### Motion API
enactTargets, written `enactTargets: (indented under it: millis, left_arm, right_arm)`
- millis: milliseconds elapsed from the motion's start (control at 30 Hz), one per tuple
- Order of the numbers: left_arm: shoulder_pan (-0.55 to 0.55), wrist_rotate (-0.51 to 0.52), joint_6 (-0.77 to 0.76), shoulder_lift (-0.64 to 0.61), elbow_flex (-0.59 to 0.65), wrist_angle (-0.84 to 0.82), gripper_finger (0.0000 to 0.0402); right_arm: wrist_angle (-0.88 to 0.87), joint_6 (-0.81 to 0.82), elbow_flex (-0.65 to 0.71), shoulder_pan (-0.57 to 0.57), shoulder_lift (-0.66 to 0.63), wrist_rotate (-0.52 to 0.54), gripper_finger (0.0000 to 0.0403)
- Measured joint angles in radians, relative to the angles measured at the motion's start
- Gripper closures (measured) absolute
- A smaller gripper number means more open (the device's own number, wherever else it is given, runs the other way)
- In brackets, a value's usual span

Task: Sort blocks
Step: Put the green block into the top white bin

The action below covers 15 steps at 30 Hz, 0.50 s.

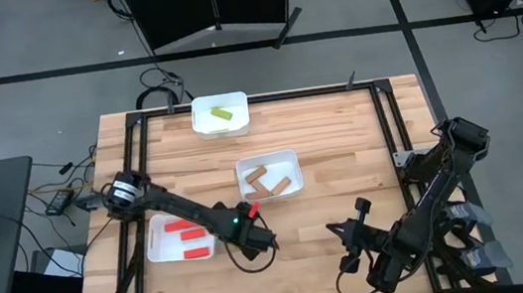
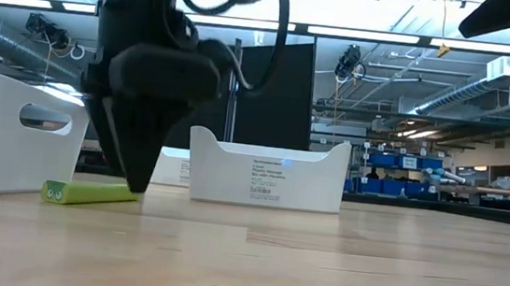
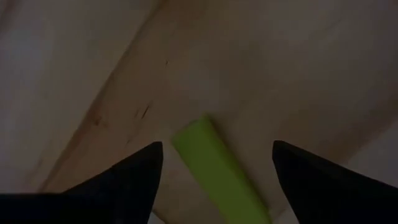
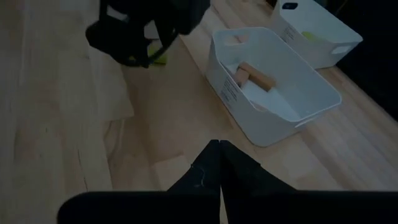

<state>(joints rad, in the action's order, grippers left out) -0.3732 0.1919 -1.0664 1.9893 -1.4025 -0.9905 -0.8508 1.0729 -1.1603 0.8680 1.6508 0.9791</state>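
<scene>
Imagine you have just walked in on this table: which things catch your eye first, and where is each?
First, the left pincer low over the table's front middle, fingers spread either side of a yellow-green block lying on the wood. Next, three white trays: red blocks in the left tray, tan-brown blocks in the middle tray, one yellow-green block in the far tray. The right pincer waits shut at front right.

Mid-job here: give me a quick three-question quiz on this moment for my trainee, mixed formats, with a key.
1. True or false: the left gripper is open over a yellow-green block lying on the table.
2. Which tray holds tan-brown blocks? A) far tray B) middle tray C) near-left tray
3. Fill in: the right gripper is ____, holding nothing.

Key: 1 true; 2 B; 3 shut
</scene>
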Motion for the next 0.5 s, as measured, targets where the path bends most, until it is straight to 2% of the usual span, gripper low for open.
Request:
enactTargets:
  millis: [267, 367, 500]
  left_arm:
    - [0.001, -0.040, 0.013, 0.044, -0.005, 0.005, 0.0102]
    - [0.000, -0.045, 0.033, 0.047, -0.005, 0.016, 0.0126]
    - [0.000, -0.055, 0.050, 0.049, -0.004, 0.045, 0.0179]
  right_arm:
    - [-0.001, -0.023, 0.000, 0.000, 0.000, 0.005, 0.0393]
    - [0.000, -0.029, 0.000, 0.000, 0.000, 0.005, 0.0393]
    - [0.000, -0.029, 0.000, 0.000, 0.000, 0.005, 0.0393]
